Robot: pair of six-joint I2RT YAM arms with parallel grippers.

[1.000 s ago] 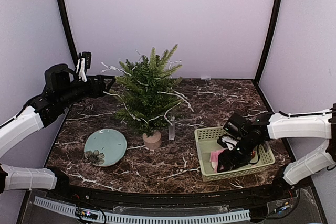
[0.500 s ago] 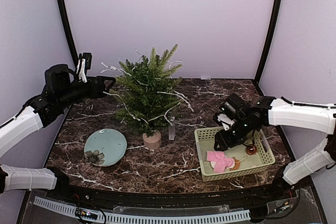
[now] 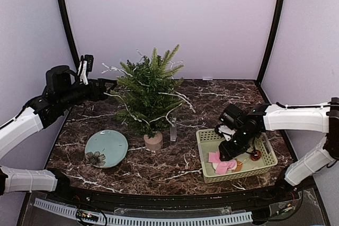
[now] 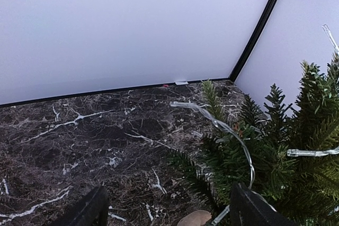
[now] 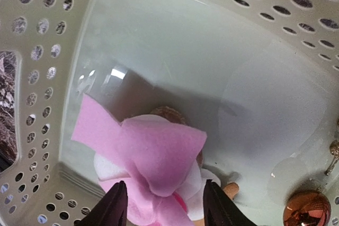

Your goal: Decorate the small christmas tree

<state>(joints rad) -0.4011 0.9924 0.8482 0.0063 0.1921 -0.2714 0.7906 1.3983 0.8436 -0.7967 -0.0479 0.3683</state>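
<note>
Right gripper (image 3: 229, 154) drops into basket (image 3: 241, 176), spread above pink bow (image 3: 218, 162) (ungripped); small christmas tree (image 3: 151, 93) at ten o'clock wears only light string (image 3: 180, 98).

The dark white-veined stone-look counter (image 3: 212, 101) is showing a dull sheen. The pale-green perforated plastic basket (image 5: 175, 51) is looking smooth and glossy; the pink felt bow (image 5: 153, 157) is looking matt, the copper-coloured ball (image 5: 306, 209) gleaming metallically.

Plate (image 3: 106, 148) left of tree (image 3: 149, 92)
</note>
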